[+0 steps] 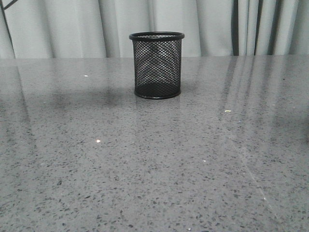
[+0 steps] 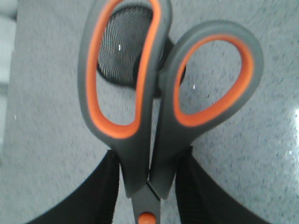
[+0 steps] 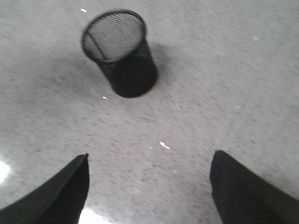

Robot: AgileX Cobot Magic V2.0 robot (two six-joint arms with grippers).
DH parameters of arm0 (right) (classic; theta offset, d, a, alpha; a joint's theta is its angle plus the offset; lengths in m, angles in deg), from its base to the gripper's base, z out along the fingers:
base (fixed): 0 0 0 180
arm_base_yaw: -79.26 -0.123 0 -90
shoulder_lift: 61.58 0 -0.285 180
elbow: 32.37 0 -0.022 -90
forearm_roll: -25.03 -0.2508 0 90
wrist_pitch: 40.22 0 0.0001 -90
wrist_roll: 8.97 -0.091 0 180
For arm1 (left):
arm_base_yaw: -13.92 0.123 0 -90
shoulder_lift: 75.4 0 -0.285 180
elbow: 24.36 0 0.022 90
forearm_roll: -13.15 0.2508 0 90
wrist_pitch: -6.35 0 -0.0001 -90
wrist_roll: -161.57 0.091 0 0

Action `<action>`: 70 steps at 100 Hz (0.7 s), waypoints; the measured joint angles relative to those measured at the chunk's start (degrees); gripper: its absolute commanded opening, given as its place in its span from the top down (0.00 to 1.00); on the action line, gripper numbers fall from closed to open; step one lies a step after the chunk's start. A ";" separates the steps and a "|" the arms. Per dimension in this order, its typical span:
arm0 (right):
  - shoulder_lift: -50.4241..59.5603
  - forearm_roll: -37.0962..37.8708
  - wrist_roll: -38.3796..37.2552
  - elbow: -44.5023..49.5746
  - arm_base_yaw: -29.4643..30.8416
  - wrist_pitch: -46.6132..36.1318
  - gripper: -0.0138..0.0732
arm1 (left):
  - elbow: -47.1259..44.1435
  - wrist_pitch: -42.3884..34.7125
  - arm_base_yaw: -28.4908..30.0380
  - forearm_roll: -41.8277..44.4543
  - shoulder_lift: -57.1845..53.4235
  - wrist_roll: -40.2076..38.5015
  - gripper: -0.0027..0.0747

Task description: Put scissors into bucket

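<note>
Left tool [image 2: 148,186] grips scissors [image 2: 154,98] (handles outward), not yet above bucket [image 2: 128,49].

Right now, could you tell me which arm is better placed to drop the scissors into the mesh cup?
Left: its gripper already clamps the scissors, not yet above the mesh cup. The right gripper is open and empty.

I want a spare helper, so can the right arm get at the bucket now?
Probably yes: the right hand is open and empty, and only bare table lies between it and the bucket.
</note>
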 measured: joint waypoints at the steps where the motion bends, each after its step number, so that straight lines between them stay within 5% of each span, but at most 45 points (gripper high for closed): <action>1: 0.00 -0.33 0.42 0.00 0.00 -0.09 0.28 | 0.24 0.00 -0.43 0.02 0.00 0.00 0.85; 70: 0.64 -21.38 7.98 0.00 0.00 -2.81 0.28 | 3.27 -8.16 -20.44 6.70 0.00 -4.09 0.84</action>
